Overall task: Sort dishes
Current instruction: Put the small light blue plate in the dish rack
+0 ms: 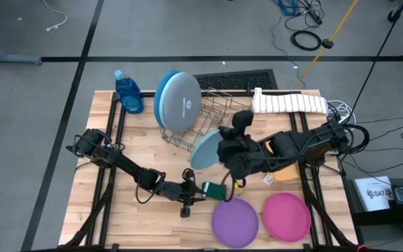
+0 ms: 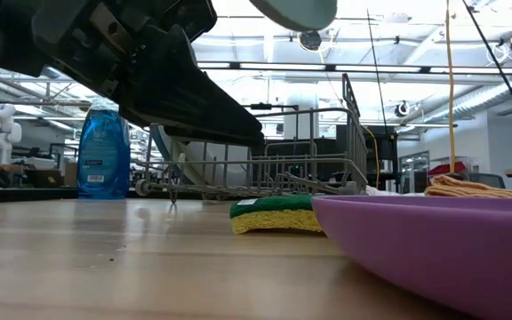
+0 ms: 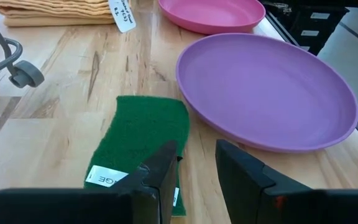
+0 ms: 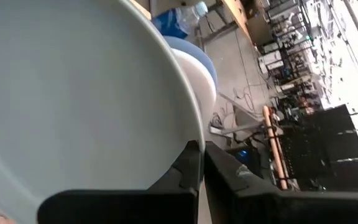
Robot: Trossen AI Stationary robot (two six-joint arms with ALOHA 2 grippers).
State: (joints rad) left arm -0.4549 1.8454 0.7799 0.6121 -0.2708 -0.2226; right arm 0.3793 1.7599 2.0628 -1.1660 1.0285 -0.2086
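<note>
A small teal plate, pale in this light, is up in the air beside the grey wire rack's near corner, and my right gripper is shut on it. Its inner face fills the right wrist view, and its edge shows at the top of the low view. The large deep-blue and pale-blue plates stand on edge in the rack. The purple plate and the pink plate lie flat near the table's near edge. My left gripper is open above the table, over the edge of the green sponge. My right gripper pinches the teal plate's rim between its two fingers, one on each face of the plate. The plate is lifted clear of the table and tilted, reaching out from the fingers toward the table's left.
A blue soap bottle stands at the far left of the table. A folded white towel lies to the right of the rack. An orange cloth with a tag lies under the right arm. The sponge lies flat beside the purple plate.
</note>
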